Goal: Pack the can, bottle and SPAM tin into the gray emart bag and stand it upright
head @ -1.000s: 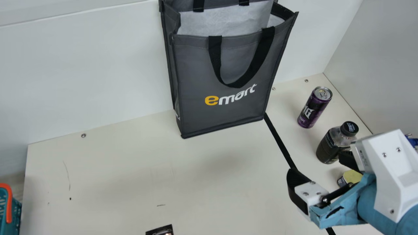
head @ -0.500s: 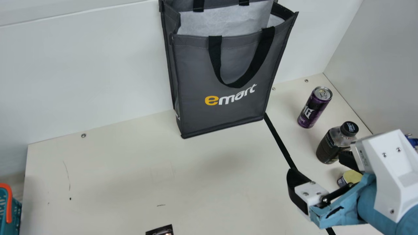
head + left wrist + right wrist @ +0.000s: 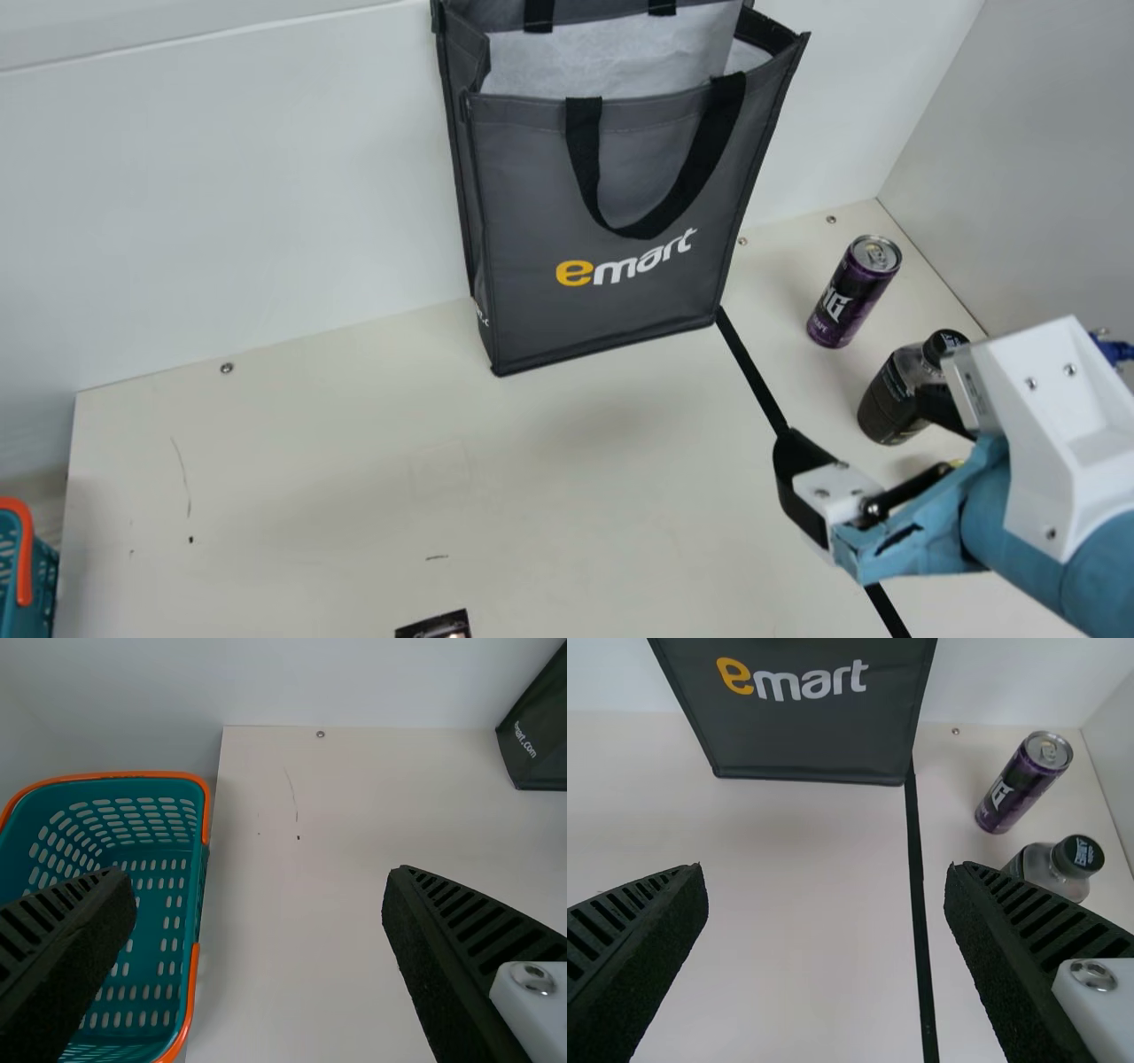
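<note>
Your right pincer (image 3: 857, 416) is spread, bottle (image 3: 890, 394) near it, can (image 3: 858, 288) and upright bag (image 3: 611, 195) beyond; your left pincer (image 3: 259, 879) is spread near the basket (image 3: 133, 776).

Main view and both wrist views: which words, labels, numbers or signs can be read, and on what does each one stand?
"emart": front of the gray bag.
"mart.com": the bag's side, in the left wrist view; its start is unclear.
Can: large pale letters, partly turned away, no full word readable.
Bottle: label print too small to read.
Bottle cap: print too small to read surely.
</note>
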